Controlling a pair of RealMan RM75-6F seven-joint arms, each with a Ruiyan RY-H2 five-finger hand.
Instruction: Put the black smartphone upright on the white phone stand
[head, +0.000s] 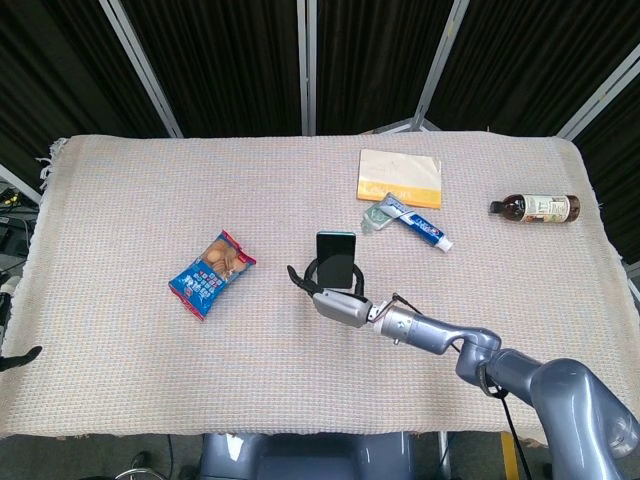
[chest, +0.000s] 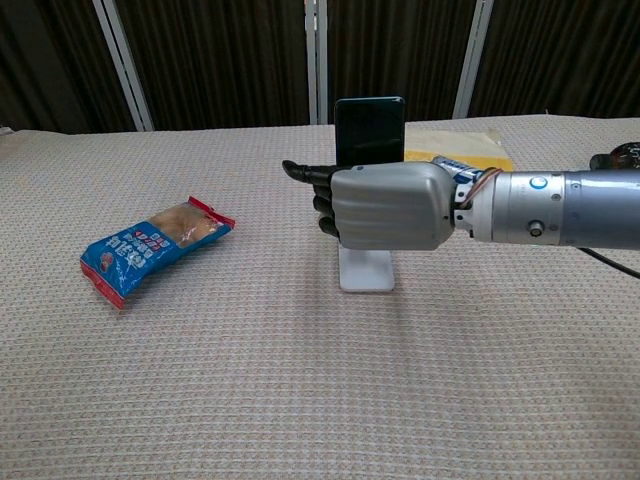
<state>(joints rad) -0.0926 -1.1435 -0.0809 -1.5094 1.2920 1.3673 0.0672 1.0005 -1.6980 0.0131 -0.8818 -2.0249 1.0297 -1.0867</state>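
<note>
Woven beige cloth covers the bench (head: 120, 200). Going left to right, a blue snack packet (head: 211, 272) lies flat at the left, well apart from the work in the middle. Of the left hand, only a dark fingertip shows, at the far left edge of the head view.

At the centre, the right hand (chest: 385, 205) is wrapped around the black smartphone (chest: 369, 130), which stands upright with its top half clear above the knuckles. The white phone stand (chest: 365, 269) sits on the cloth directly below the hand; only its flat base shows, since the palm hides its cradle. Whether the phone's lower edge already rests in the stand or hangs just above it cannot be told from either view.

Further right and far back lie a yellow-and-white pad (head: 400, 177), a toothpaste tube (head: 420, 228) just in front of it, and a brown bottle (head: 535, 208) on its side near the right edge.

The main risk, as I judge it, lies in letting go: if the phone is not seated, opening the fingers would let it tip forward or back onto the cloth. A finger brushing the light stand on withdrawal could also slide or topple it, phone included.
</note>
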